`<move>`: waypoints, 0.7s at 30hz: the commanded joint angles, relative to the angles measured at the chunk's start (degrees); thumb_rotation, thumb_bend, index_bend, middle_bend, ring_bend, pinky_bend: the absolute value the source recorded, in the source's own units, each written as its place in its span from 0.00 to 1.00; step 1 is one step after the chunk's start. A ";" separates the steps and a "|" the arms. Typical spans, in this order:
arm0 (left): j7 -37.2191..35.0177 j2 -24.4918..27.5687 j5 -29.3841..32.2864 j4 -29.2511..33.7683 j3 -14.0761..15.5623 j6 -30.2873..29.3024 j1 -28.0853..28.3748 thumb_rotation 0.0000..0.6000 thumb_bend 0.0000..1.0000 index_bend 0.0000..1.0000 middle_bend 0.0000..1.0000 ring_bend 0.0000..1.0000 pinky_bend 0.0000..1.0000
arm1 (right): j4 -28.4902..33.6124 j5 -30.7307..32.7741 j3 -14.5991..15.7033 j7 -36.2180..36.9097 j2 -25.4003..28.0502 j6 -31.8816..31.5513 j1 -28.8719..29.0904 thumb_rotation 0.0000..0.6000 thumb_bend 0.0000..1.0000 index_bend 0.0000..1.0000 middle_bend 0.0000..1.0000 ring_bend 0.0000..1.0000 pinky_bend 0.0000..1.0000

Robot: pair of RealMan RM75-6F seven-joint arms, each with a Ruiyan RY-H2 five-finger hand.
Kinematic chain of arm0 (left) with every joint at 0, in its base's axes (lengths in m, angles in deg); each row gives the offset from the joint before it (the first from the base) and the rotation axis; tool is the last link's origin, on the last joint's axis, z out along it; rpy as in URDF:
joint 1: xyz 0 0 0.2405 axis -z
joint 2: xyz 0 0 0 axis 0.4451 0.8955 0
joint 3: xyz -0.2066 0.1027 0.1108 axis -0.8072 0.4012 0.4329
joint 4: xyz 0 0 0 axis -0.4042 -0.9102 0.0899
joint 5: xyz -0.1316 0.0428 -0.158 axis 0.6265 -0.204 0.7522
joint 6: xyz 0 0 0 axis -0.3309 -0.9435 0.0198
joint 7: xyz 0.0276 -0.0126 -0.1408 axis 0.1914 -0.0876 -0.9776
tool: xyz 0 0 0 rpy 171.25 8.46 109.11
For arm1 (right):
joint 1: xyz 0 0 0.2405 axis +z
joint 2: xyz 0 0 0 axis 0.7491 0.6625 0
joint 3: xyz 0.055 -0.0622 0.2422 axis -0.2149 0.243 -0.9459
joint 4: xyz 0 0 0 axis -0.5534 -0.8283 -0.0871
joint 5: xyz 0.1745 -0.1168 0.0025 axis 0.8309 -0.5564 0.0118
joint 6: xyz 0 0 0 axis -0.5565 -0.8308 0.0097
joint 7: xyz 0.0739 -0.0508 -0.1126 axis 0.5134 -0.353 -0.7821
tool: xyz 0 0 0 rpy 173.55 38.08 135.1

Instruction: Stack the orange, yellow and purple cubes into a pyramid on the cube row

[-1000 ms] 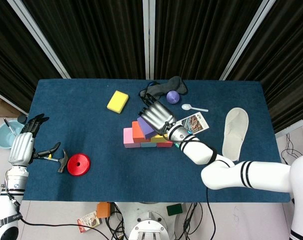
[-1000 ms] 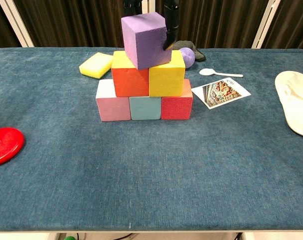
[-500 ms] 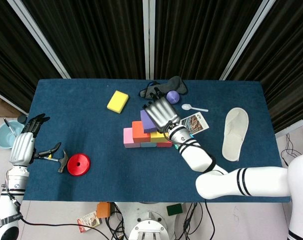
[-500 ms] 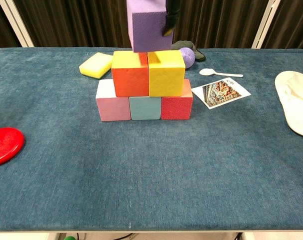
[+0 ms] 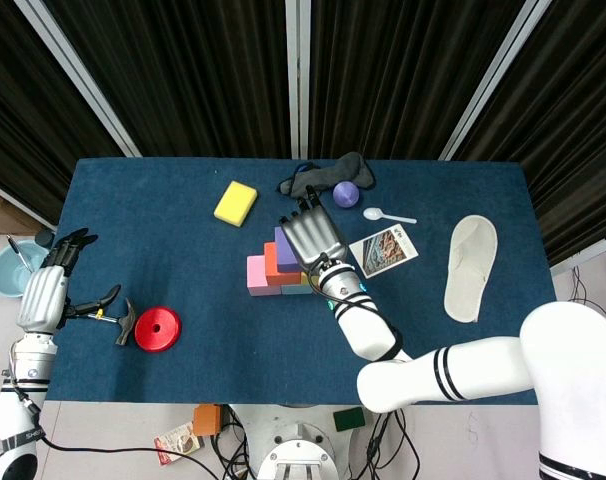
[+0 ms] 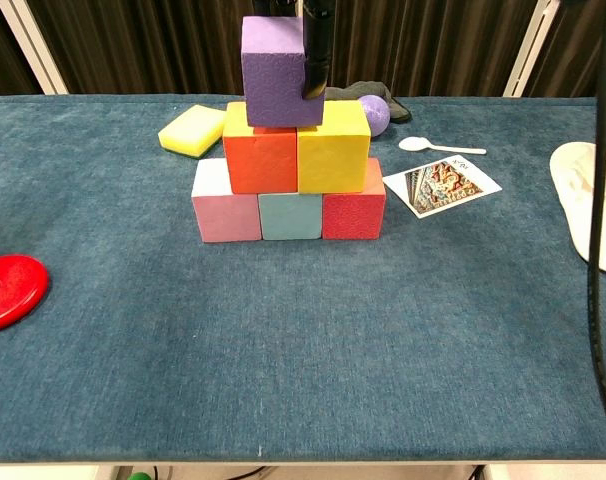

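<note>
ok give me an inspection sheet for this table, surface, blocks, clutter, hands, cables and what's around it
Surface: blue cloth table, no spills seen.
Job's things: pink, teal and red cubes form the row; orange cube and yellow cube sit on it; purple cube is at the top, on or just above them.
Clutter: yellow sponge, purple ball, white spoon, picture card, slipper, red disc, hammer, dark cloth.
Hands: right hand holds the purple cube; left hand is idle above the table near the hammer, not holding it.
Cables: black cable hangs at the right.
Surroundings: dark curtains, floor oddments.
</note>
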 commanded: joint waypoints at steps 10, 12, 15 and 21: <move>-0.64 -0.15 -0.14 -0.62 -0.01 0.34 0.10 0.68 0.17 0.16 0.07 0.06 0.15 | 0.10 1.83 -1.89 -2.56 -1.77 -3.00 -1.26 1.00 0.07 0.41 0.45 0.15 0.00; -0.70 -0.20 -0.20 -0.76 -0.01 0.41 0.16 0.68 0.17 0.16 0.07 0.06 0.15 | 0.62 2.07 -2.47 -2.62 -1.63 -3.18 -1.61 1.00 0.07 0.41 0.45 0.15 0.00; -0.82 -0.29 -0.25 -0.90 0.00 0.48 0.20 0.69 0.17 0.16 0.07 0.06 0.15 | 1.33 2.28 -3.02 -3.02 -1.31 -3.29 -1.97 1.00 0.07 0.41 0.45 0.15 0.00; -1.06 -0.46 -0.36 -1.12 0.00 0.50 0.23 0.69 0.17 0.16 0.07 0.06 0.15 | 1.37 3.85 -3.58 -5.10 -1.81 -3.35 -1.80 1.00 0.07 0.41 0.44 0.15 0.00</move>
